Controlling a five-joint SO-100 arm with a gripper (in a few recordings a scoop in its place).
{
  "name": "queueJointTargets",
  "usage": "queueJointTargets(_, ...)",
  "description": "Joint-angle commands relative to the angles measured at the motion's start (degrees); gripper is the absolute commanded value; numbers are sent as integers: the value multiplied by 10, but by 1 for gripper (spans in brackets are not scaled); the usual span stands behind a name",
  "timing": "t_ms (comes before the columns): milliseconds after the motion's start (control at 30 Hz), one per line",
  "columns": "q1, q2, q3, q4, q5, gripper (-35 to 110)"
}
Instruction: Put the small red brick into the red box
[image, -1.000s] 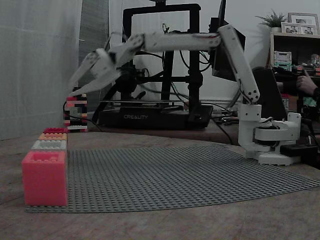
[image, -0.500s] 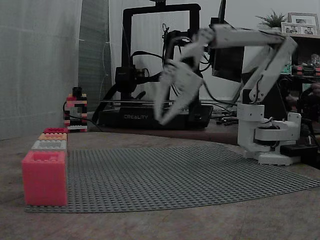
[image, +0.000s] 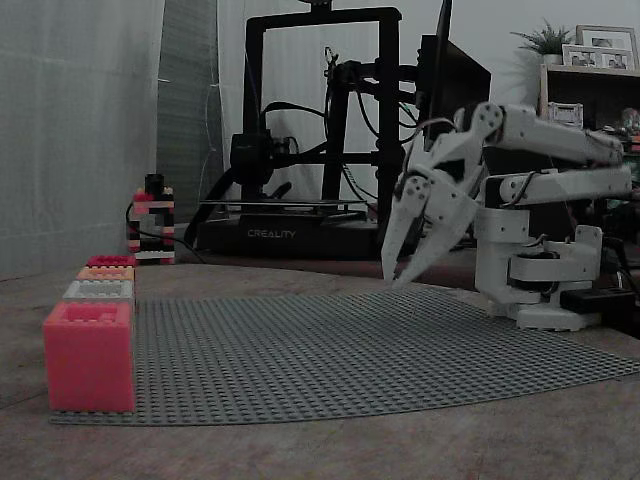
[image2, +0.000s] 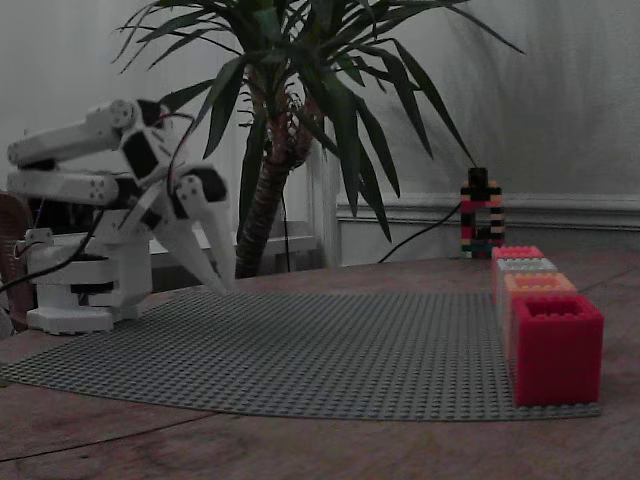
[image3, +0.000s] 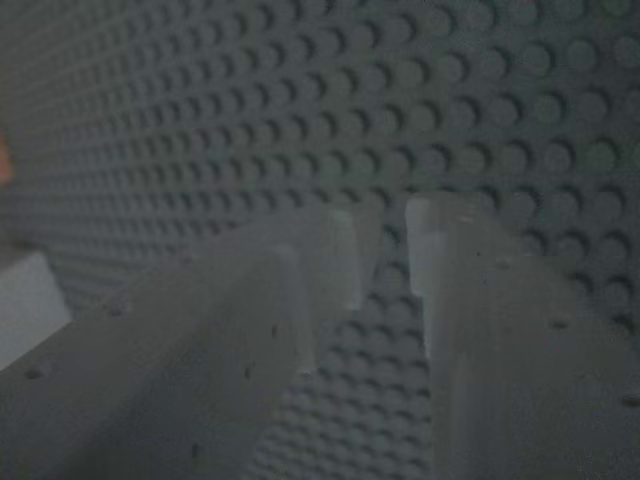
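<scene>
Now the white arm sits folded at the right of a fixed view, its gripper (image: 392, 281) pointing down with the tips just above the far edge of the grey studded baseplate (image: 350, 350). In the other fixed view the gripper (image2: 224, 285) hangs at the left, well apart from the red box (image2: 556, 345) at the lower right. The wrist view shows the gripper (image3: 382, 250) fingers parted by a narrow gap, with only baseplate studs (image3: 500, 100) between them and nothing held. A pink box (image: 88, 355) stands at the baseplate's near left corner, at the front of a row with a pale grey box (image: 98, 290), an orange box (image: 105, 272) and the red one (image: 110, 260) behind it. From these low angles the inside of the red box is hidden, so the small red brick may lie in it, but I cannot tell. Behind the table stand a black Creality 3D printer (image: 320, 130) and a small striped brick tower (image: 152, 225).
</scene>
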Motion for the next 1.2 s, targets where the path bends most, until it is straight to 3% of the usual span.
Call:
queueJointTargets(0,-1,64,5,30,2,0)
queueJointTargets(1167,-14,117,14,61,27,0)
